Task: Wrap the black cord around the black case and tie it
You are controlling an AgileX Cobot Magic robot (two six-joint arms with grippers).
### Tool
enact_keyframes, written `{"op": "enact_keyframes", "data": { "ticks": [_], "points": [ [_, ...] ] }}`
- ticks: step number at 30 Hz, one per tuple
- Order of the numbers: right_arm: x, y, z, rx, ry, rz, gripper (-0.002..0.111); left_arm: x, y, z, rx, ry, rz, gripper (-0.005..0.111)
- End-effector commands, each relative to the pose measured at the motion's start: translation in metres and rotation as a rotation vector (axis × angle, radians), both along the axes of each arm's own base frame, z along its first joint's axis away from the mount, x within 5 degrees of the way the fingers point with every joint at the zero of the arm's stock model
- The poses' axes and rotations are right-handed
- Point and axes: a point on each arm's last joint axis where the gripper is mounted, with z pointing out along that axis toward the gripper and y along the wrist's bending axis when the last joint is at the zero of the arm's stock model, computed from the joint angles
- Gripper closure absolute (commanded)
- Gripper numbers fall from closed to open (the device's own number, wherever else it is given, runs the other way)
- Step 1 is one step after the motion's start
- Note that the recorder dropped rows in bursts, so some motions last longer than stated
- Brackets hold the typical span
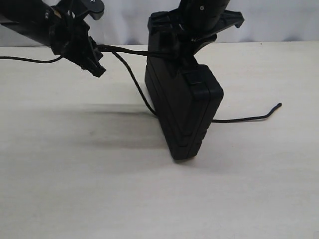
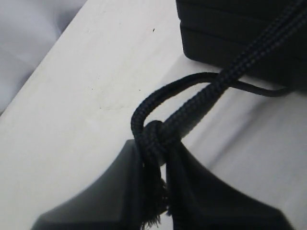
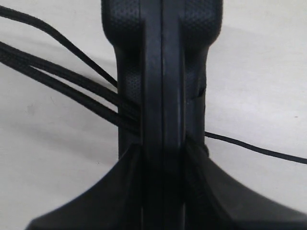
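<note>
At 9 o'clock from the black case, left gripper is nearly closed, pinching the black cord at its knotted end. The cord runs taut toward 3 o'clock to the case top. Right gripper clamps the case's upper edge, and the case stands on edge on the desk.

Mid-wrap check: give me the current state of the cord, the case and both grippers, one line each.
left gripper: shut on the black cord at its knot.
right gripper: shut on the upper edge of the black case.
black cord: stretched from the left gripper to the case's upper end; free tail lying loose on the table.
black case: closed, standing on edge, lower end at the table.
</note>
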Motion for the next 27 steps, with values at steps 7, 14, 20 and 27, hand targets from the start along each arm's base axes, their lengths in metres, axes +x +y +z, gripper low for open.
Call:
{"op": "enact_keyframes", "data": {
  "ticks": [7, 14, 20, 27],
  "points": [
    [-0.003, 0.0, 0.013, 0.032, -0.043, 0.016, 0.104, -0.015, -0.042, 0.007, -0.035, -0.055, -0.074, 0.107],
    [-0.003, 0.0, 0.013, 0.032, -0.043, 0.016, 0.104, -0.024, -0.061, 0.008, -0.045, -0.079, -0.127, 0.107],
    [-0.003, 0.0, 0.013, 0.031, -0.044, 0.018, 0.104, -0.038, -0.09, 0.011, -0.049, -0.136, -0.223, 0.107],
    [-0.003, 0.0, 0.013, 0.03, -0.044, 0.021, 0.104, -0.048, -0.103, 0.011, -0.016, -0.155, -0.304, 0.107]
  ]
}}
